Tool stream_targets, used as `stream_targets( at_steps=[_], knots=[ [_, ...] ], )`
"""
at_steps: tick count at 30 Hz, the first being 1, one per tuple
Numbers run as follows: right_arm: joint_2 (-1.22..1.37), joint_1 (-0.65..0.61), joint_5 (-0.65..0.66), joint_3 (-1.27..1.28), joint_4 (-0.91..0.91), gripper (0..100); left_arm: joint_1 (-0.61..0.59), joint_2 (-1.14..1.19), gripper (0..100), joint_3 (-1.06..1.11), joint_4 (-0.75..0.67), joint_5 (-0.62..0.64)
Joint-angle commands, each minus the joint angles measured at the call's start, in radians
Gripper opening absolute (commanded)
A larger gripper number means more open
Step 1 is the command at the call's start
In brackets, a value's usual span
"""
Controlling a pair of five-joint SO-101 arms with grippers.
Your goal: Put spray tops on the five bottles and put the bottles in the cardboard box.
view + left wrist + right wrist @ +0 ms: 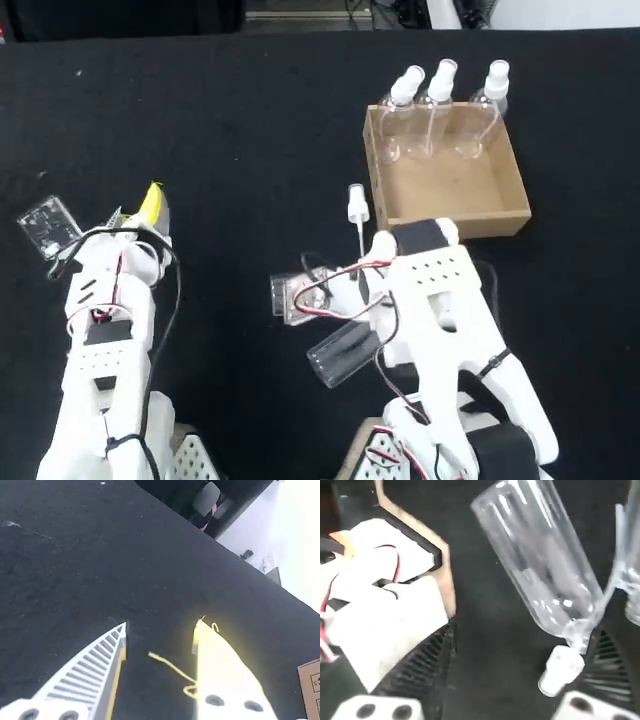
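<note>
Three clear bottles (432, 115) with white spray tops lean inside the cardboard box (450, 205) at the back right. A loose spray top (357, 206) lies on the black table just left of the box, its tube pointing toward my right arm. Two bare clear bottles (300, 295) (345, 358) lie in front of that arm. My right gripper (520, 645) is open over them, and one bottle (540, 565) has its neck resting near one finger (605, 650). At the far left my left gripper (160, 630) (150, 205) is open over bare table.
A small clear plastic piece (47, 224) is fixed to the left arm. A corner of the cardboard box (310, 682) shows past the left gripper. The black table (240, 130) stretches between the arms and toward the back.
</note>
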Motion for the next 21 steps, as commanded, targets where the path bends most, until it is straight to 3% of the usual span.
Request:
stream_targets(
  at_steps=[1, 16, 19, 21],
  knots=[
    [-0.038, 0.008, 0.02, 0.045, -0.098, 35.7, -0.004, -0.002, 21, -0.065, -0.02, 0.018],
    [-0.038, 0.008, 0.015, 0.283, -0.468, 35.7, -0.002, -0.002, 21, -0.065, -0.02, 0.018],
    [-0.038, 0.008, -0.077, 0.274, -0.474, 34.2, -0.002, -0.002, 21, -0.065, -0.02, 0.018],
    [-0.038, 0.008, -0.147, 0.254, -0.473, 27.7, -0.001, -0.002, 21, -0.065, -0.02, 0.018]
  ],
)
